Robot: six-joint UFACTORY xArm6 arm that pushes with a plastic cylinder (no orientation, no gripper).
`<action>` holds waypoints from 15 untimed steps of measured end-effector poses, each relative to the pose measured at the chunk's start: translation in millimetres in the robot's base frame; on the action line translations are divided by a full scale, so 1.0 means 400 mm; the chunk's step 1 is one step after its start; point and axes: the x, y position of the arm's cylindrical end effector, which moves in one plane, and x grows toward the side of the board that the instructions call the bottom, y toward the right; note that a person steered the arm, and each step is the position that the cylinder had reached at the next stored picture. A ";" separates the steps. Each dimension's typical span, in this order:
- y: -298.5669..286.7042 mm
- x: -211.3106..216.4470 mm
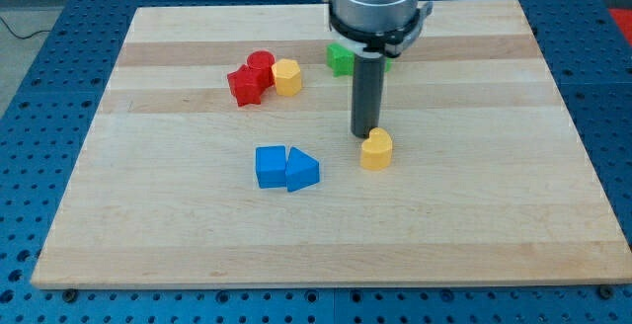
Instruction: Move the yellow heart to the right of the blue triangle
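Note:
The yellow heart (376,151) lies on the wooden board right of centre. The blue triangle (302,171) lies to its left, a short gap apart, touching a blue cube (271,166) on its own left. My tip (363,132) stands at the heart's upper left edge, touching or nearly touching it. The rod hangs from the arm's grey flange (377,8) at the view's top.
A red block (245,85) and a red cylinder (261,64) sit with a yellow hexagon block (287,76) at the upper left. A green block (342,58) lies behind the rod, partly hidden. The board's bare wood (474,215) is bordered by blue perforated table.

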 end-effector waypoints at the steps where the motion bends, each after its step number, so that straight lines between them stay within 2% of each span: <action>1: 0.031 0.014; 2: 0.031 0.078; 3: 0.031 0.091; 5: 0.130 0.005; 6: 0.207 0.045; 7: 0.217 0.101; 9: 0.195 0.138; 11: 0.069 0.138; 15: 0.026 0.138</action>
